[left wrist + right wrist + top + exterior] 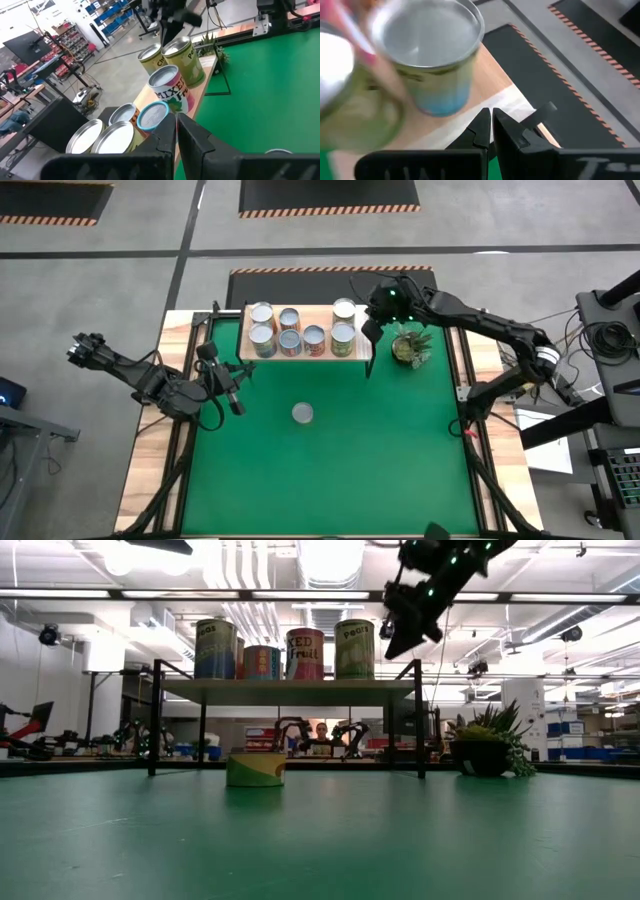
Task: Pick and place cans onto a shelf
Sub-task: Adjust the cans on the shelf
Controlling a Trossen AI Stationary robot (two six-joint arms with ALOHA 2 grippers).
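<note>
The right gripper [372, 330], fingers pressed together and empty, hangs at the shelf's [355, 356] right end, just beside the nearest cans [343, 332]; contact seems unlikely. One can [302, 414] stands alone mid-table. The left gripper [234, 388], also closed, waits left of the shelf.

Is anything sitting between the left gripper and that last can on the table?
Nothing visible. The can stands alone on the green table, with bare surface between it and the shut left gripper.
</note>
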